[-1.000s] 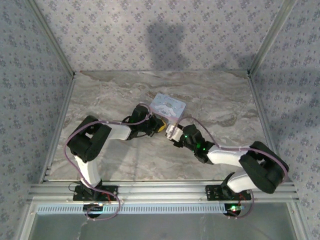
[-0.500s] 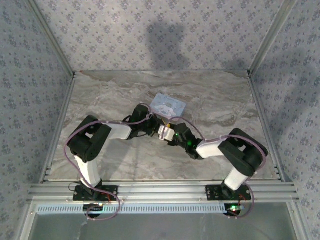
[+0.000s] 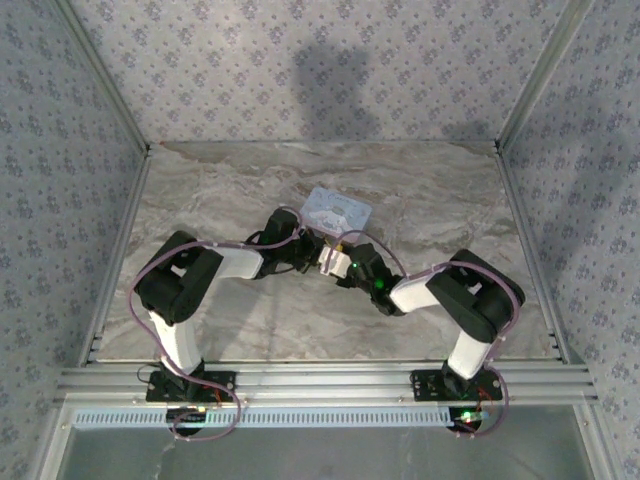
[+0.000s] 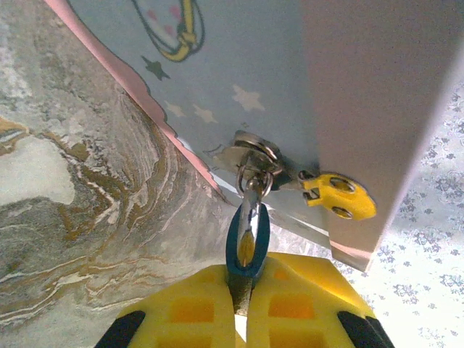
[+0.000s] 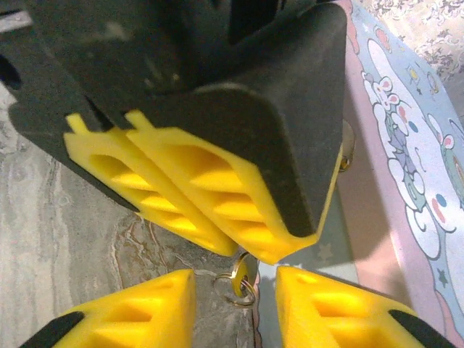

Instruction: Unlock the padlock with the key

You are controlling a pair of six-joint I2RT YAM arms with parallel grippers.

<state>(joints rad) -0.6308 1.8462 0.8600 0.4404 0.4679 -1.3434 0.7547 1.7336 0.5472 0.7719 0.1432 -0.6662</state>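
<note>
Marbled worktop (image 3: 240, 190) fills the middle of the overhead frame, with flower-patterned walls (image 3: 300, 60) closing it in on three sides. Both arms reach in from the bottom edge, the left arm (image 3: 180, 285) from lower left and the right arm (image 3: 470, 300) from lower right, and they meet nose to nose just below centre. Right above them lies the pale blue cartoon tin (image 3: 340, 208).

Down on the left wrist camera, the left tool (image 4: 241, 290) sits at the bottom of the frame, its yellow fingers pinched tight on the padlock (image 4: 246, 243), a tiny teal-blue thing hanging from the tin's silvery clasp (image 4: 254, 154) mid-frame. Just right of the clasp sits a small yellow tab (image 4: 337, 196) on a silvery stem; whether that's the key, I can't tell.

On the right wrist camera, the right tool (image 5: 235, 281) stands narrowly parted at the bottom edge, with a little metal ring (image 5: 244, 284) dangling in the gap.
</note>
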